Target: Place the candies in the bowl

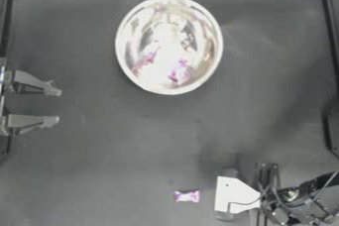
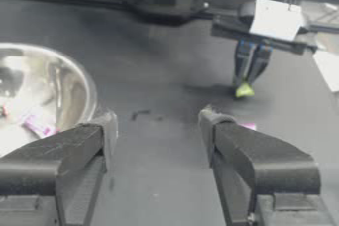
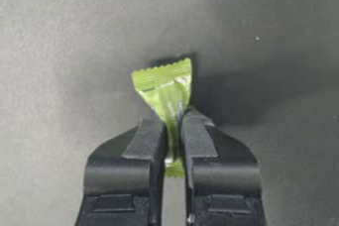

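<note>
Yellow-green candy [image 3: 165, 91] pinched in the right gripper [image 3: 171, 121] — left gripper [image 2: 155, 121] parted, idle.

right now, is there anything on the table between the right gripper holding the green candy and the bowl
No. In the top view the stretch from the right gripper, shut on the green candy, up to the bowl is bare tabletop. The pink candy lies beside the gripper, off that line.

You have open table [image 1: 99, 170] between the bowl [image 1: 169, 44] and the right gripper [image 3: 171, 121], which pinches the green candy [image 3: 165, 91]. Only the pink candy [image 1: 187, 196] lies beside it; the left gripper [image 1: 58, 105] sits well apart.
</note>
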{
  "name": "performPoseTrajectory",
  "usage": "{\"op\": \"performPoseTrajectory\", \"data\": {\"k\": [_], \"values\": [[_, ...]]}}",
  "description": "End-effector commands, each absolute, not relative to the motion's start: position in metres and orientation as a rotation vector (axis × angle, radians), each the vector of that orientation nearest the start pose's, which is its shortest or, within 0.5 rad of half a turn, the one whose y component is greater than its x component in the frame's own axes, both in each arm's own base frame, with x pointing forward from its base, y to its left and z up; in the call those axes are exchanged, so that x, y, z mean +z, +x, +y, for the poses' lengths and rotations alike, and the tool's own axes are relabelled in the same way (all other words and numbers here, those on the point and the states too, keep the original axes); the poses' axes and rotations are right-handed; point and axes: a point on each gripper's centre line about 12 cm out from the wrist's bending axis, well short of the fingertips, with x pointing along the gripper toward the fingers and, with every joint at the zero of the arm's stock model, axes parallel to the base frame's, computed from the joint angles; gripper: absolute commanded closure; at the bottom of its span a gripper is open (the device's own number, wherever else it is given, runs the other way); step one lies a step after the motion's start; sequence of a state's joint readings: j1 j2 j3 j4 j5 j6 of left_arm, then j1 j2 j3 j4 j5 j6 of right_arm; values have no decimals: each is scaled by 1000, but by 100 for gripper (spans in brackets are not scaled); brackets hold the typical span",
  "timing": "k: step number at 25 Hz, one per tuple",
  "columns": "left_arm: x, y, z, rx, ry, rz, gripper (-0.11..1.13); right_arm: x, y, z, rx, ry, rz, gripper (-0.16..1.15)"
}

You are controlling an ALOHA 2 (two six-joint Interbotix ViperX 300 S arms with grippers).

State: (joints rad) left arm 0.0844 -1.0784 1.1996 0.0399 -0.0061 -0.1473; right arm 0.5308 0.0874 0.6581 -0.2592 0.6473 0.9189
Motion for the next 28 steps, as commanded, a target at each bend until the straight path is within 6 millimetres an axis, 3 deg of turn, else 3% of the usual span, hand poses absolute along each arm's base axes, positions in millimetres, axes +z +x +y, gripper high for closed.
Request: {"op": "performPoseTrajectory", "data": {"k": [1, 7, 16, 22, 28], "values": [[273, 184, 16, 92, -116, 122, 14, 127, 297, 150, -137, 136, 1252, 59], [271, 185, 16, 93, -116, 130, 14, 167, 304, 123, -185, 95, 1086, 59], [265, 188, 17, 100, -118, 157, 14, 231, 315, 56, -329, -16, 697, 59], [263, 188, 19, 110, -117, 164, 14, 239, 316, 13, -417, -13, 584, 59], [259, 193, 21, 117, -117, 187, 14, 240, 325, -45, -403, 56, 522, 59]]}}
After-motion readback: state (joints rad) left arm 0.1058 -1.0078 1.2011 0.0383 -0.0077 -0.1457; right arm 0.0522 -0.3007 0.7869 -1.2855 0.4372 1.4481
